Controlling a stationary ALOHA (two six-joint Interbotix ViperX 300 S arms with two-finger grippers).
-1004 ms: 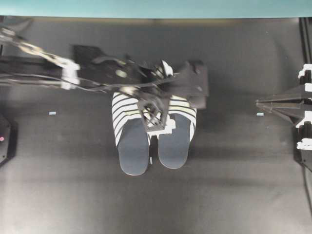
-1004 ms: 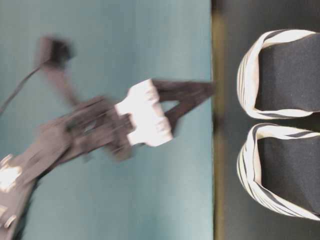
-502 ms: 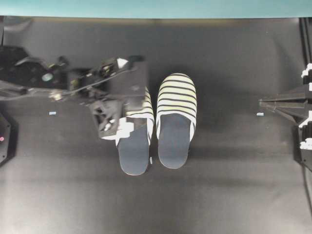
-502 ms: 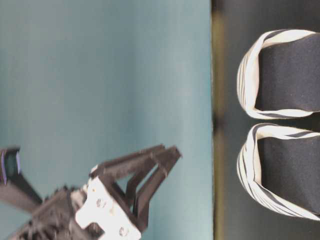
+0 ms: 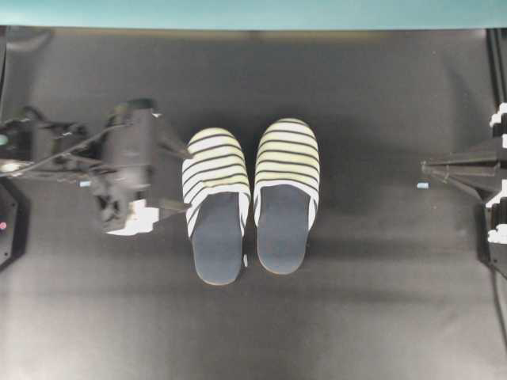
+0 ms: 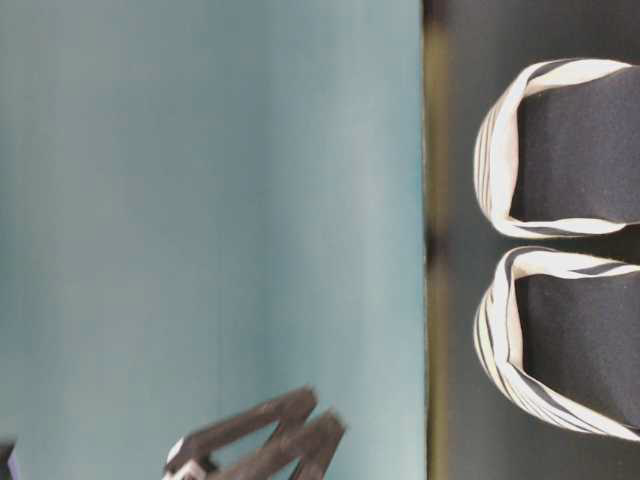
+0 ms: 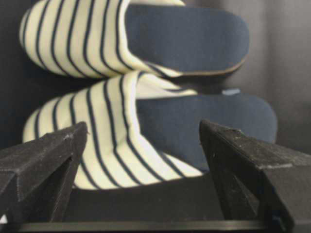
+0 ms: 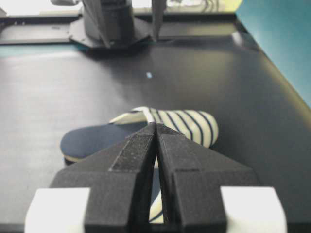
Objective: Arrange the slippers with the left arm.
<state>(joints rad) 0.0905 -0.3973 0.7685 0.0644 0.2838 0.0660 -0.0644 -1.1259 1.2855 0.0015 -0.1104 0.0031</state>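
The two slippers lie side by side on the black table, toes toward the teal wall: the left slipper and the right slipper, cream with dark stripes and navy insoles. My left gripper hovers just left of the left slipper, open, with nothing between its fingers. In the left wrist view the near slipper shows between the wide-apart fingers, apart from them, with the far slipper behind. The table-level view catches both slippers and the blurred fingertips. My right gripper rests shut at the right edge.
Small blue tape marks sit on the table at the left and the right. A tiny pale scrap lies between the slippers' heels. The teal wall bounds the far side. The left arm's base stands at the left edge.
My left arm has swung away to the left, from above the slippers to beside the left one. The slippers have stayed in place side by side. The right arm has not moved.
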